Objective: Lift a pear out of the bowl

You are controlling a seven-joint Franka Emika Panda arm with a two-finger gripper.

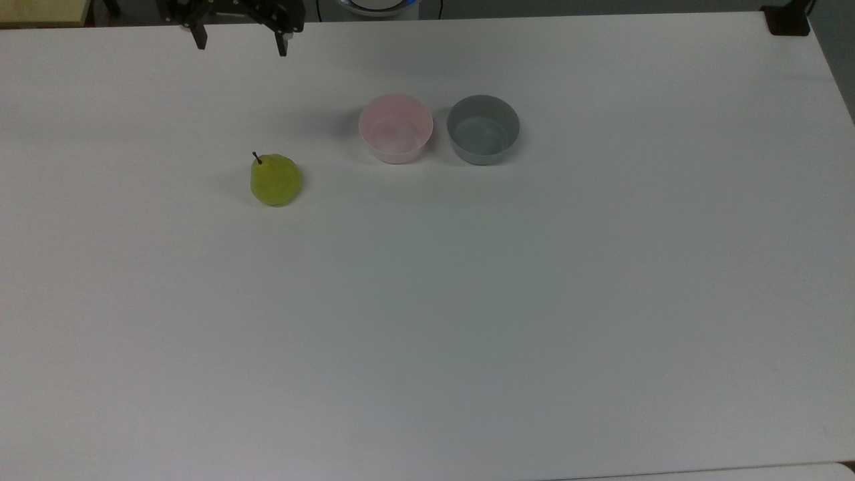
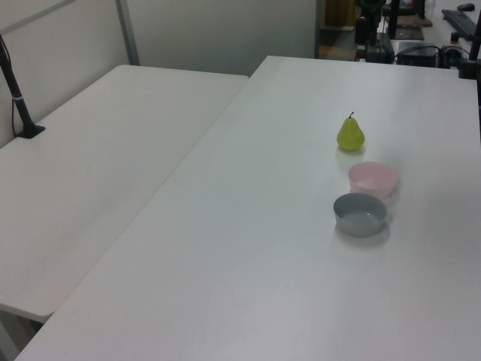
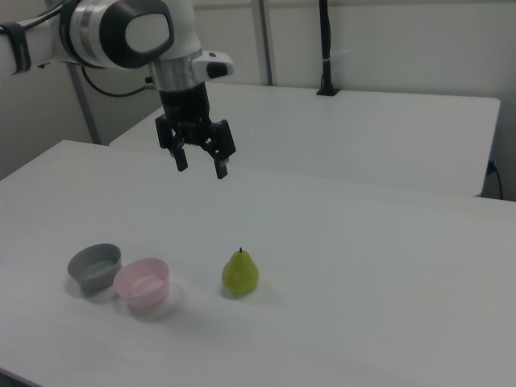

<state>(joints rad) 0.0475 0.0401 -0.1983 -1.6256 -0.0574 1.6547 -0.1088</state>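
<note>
The yellow-green pear (image 1: pixel 274 180) (image 2: pixel 350 134) (image 3: pixel 240 273) stands upright on the white table, outside the bowls, to the top view's left of the pale pink bowl (image 1: pixel 395 128) (image 2: pixel 372 179) (image 3: pixel 143 284). The pink bowl holds nothing. My gripper (image 1: pixel 239 39) (image 3: pixel 201 166) hangs open high above the table, well clear of the pear, with nothing between its fingers. In the top view it sits at the upper edge, up and to the left of the pear.
A grey bowl (image 1: pixel 483 129) (image 2: pixel 360 213) (image 3: pixel 94 267) of the same size sits right beside the pink one. A second white table (image 2: pixel 98 165) adjoins on the left view's left. A black clamp (image 1: pixel 788 20) grips the table's far corner.
</note>
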